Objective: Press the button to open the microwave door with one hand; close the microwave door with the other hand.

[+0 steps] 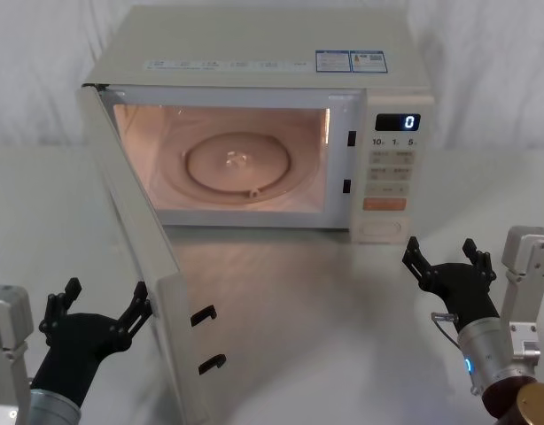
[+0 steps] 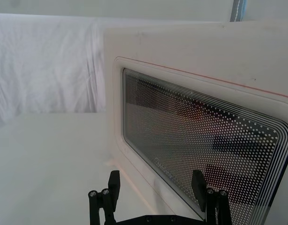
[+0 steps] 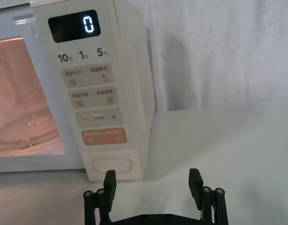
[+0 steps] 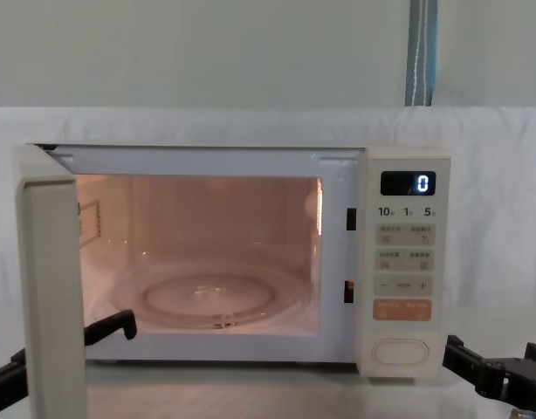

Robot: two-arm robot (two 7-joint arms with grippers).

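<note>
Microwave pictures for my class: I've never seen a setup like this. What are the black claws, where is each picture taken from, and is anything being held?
The claws are a robot's two grippers. One picture looks down from its head, one from its chest, and one from each wrist. On the white table stands a microwave, lit inside, its door swung open. The left gripper is open just outside the door. The right gripper is open in front of the wide button, not touching it. Nothing is held.

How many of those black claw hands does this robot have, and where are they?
2. The left gripper sits just outside the swung-open microwave door, fingers spread. The right gripper hovers in front of the control panel, near the button, fingers spread.
</note>
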